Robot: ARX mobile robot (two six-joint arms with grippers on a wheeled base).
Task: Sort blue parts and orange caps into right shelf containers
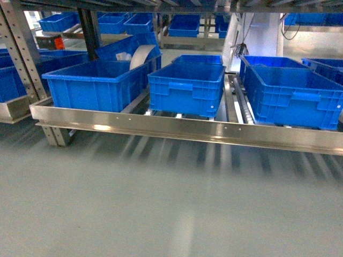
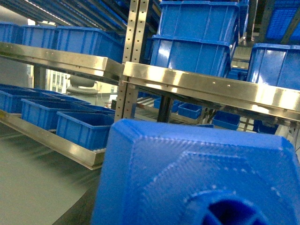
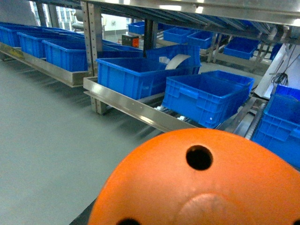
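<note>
Grippers unseen, grip state unclear; orange cap fills right wrist view: rigid, light, smooth; pinch sides.

Both grippers are hidden: an orange cap and a blue part, each cropped, fill the wrist views.

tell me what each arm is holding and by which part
A blue part fills the left wrist view, an orange cap the right. Neither tool shows, so hold and grip point cannot be told.
</note>
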